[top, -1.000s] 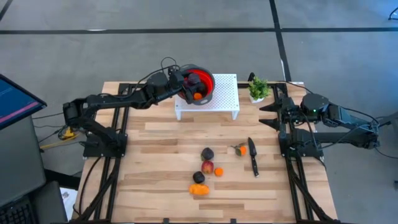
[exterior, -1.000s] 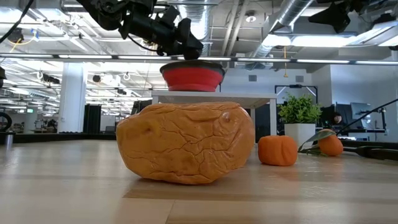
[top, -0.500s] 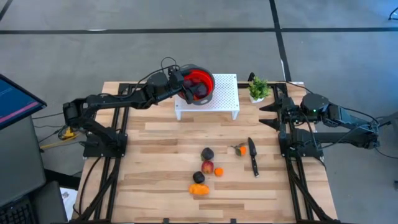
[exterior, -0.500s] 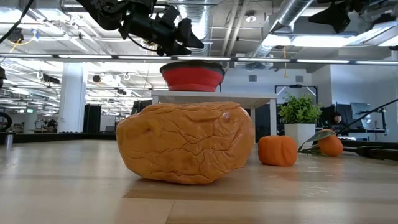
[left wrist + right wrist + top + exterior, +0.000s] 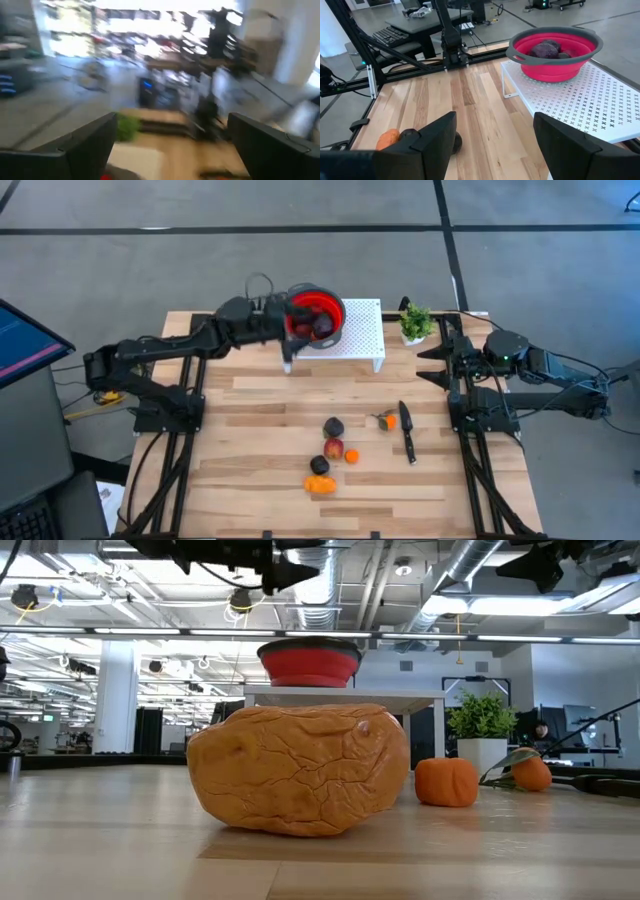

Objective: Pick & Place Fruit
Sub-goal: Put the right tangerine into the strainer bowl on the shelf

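The left gripper (image 5: 287, 318) hangs with fingers spread wide and empty, just beside the red bowl (image 5: 318, 316) on the white perforated stand (image 5: 360, 330); dark plums lie in this bowl; the other fruit (image 5: 333, 452) lies well apart on the table (image 5: 250, 440), near the knife (image 5: 407, 430); the right gripper (image 5: 432, 365) waits open near the potted plant (image 5: 414, 321).

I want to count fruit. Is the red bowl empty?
Not empty. The red collapsible bowl on the white perforated stand holds dark purple plums.
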Available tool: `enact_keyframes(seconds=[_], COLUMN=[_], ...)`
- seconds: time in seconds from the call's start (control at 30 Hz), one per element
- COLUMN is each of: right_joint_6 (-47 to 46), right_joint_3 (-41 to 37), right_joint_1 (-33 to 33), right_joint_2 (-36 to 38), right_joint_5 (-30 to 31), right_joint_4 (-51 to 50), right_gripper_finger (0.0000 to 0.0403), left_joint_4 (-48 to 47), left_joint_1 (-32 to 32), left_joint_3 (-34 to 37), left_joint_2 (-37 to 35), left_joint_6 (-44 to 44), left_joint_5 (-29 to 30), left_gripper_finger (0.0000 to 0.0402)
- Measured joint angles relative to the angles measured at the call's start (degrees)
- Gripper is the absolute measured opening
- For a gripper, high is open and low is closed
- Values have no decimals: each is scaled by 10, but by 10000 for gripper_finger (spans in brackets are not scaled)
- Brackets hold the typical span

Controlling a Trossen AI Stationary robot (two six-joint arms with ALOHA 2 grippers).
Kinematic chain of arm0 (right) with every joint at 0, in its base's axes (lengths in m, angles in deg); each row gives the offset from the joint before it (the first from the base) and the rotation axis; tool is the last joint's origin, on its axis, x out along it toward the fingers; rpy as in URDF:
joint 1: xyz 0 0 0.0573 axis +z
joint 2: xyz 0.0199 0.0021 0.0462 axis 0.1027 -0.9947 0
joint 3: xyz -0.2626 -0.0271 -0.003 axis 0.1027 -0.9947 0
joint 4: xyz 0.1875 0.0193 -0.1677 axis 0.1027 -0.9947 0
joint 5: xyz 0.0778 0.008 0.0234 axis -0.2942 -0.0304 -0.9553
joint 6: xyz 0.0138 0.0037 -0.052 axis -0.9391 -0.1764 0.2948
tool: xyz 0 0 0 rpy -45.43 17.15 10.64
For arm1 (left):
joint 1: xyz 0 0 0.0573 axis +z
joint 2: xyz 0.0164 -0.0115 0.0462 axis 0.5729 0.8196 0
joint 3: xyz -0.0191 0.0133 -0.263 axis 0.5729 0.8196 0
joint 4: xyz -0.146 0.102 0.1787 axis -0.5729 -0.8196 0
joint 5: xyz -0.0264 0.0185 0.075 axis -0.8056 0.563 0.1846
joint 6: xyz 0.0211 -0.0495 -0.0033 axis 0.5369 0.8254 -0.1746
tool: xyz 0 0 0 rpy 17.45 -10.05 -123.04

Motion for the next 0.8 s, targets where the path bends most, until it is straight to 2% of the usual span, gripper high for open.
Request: enact_keyframes(seconds=[0.17, 0.37, 0.7, 0.8], right_joint_6=[0, 0, 0, 0], right_joint_3=[0, 0, 0, 0], right_joint_1=[0, 0, 0, 0], right_joint_2=[0, 0, 0, 0], right_joint_5=[0, 0, 0, 0], right_joint_4=[0, 0, 0, 0], right_gripper_finger=[260, 260, 260, 260], left_joint_4=[-61, -78, -213, -232], left_joint_1=[-67, -124, -148, -146], left_joint_3=[0, 1, 0, 0], left_joint_2=[-1, 19, 2, -7], left_joint_6=[-25, -25, -40, -38], left_joint_5=[-17, -16, -12, 8], left_gripper_finger=[373, 374, 374, 374])
